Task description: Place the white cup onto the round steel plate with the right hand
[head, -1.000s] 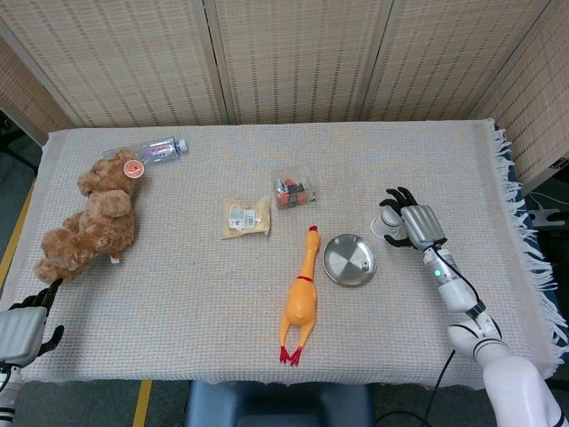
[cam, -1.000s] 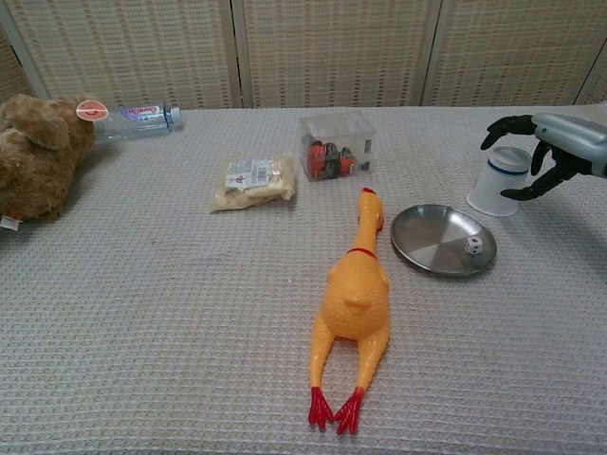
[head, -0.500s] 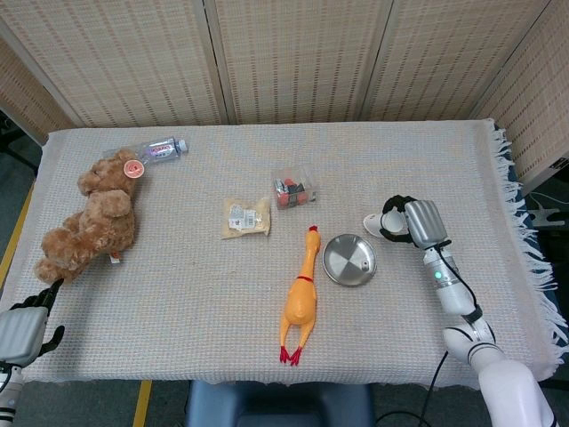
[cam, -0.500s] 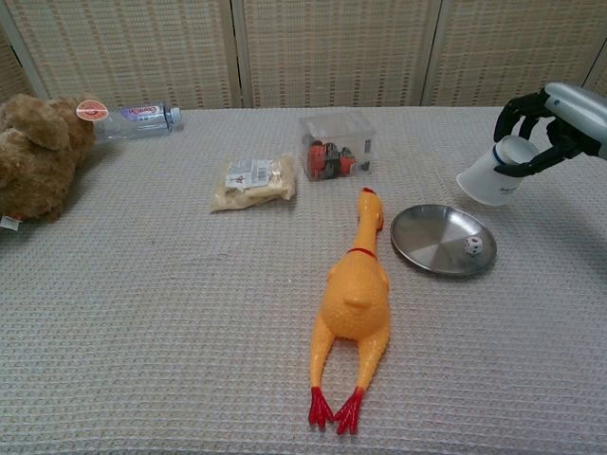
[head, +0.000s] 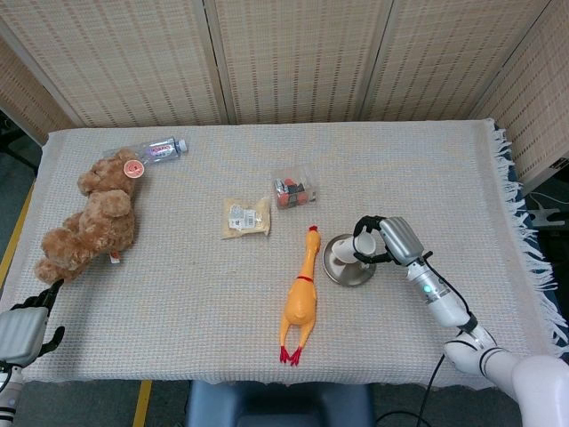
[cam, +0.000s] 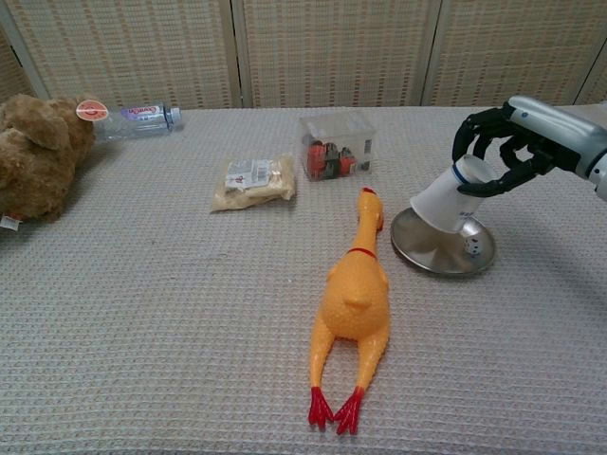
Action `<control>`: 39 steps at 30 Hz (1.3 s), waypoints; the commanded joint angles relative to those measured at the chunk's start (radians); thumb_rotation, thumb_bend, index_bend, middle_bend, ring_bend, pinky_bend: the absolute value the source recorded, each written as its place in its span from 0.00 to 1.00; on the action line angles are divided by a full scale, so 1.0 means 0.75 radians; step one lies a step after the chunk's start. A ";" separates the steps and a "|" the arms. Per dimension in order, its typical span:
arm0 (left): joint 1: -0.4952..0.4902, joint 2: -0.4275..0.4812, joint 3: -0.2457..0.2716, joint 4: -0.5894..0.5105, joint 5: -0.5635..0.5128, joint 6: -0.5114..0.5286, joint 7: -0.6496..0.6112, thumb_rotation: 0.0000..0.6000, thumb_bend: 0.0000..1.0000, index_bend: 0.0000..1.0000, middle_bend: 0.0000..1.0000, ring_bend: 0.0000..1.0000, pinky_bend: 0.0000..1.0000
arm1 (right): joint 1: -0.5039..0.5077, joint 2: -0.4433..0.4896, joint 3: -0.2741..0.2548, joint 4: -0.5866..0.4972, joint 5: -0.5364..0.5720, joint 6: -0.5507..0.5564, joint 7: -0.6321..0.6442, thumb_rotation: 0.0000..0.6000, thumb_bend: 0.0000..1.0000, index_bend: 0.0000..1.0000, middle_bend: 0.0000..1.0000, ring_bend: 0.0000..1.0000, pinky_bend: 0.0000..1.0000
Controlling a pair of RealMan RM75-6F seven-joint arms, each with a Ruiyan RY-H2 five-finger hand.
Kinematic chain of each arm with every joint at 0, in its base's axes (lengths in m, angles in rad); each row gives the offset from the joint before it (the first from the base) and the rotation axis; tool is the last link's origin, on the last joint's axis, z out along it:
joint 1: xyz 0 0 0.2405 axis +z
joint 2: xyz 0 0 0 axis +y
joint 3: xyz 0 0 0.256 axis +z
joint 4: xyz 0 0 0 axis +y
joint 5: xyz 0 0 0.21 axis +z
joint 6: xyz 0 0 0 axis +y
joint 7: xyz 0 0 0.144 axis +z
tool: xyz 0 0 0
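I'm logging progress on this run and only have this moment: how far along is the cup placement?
Done: the right hand grips the white cup and has it lifted off the cloth. In hand: the cup hangs tilted over the round steel plate, its wide end low near the plate's back rim; contact can't be judged. Left: set it upright on the plate beside the small die, then open the fingers.

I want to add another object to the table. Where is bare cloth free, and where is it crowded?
Free: the near strip between the teddy bear and the rubber chicken, and the far right corner. Crowded: around the steel plate, where the right hand holds the white cup tilted over it.
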 commanded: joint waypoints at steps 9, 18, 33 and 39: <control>-0.003 0.002 0.001 -0.003 -0.011 -0.009 0.004 1.00 0.37 0.01 0.20 0.27 0.42 | 0.015 0.140 0.005 -0.228 0.050 -0.149 -0.151 1.00 0.12 0.59 0.55 0.50 0.83; -0.003 0.004 0.003 -0.009 -0.012 -0.007 0.009 1.00 0.37 0.01 0.20 0.27 0.42 | 0.010 0.123 0.026 -0.218 0.060 -0.134 -0.213 1.00 0.12 0.59 0.55 0.50 0.83; -0.003 0.005 0.007 -0.015 -0.006 -0.005 0.012 1.00 0.37 0.01 0.20 0.27 0.42 | -0.014 0.206 0.043 -0.345 0.067 -0.102 -0.300 1.00 0.12 0.59 0.55 0.50 0.83; -0.006 0.005 0.007 -0.017 -0.015 -0.010 0.019 1.00 0.37 0.01 0.20 0.27 0.42 | -0.013 0.338 0.030 -0.549 0.132 -0.225 -0.467 1.00 0.12 0.59 0.55 0.50 0.83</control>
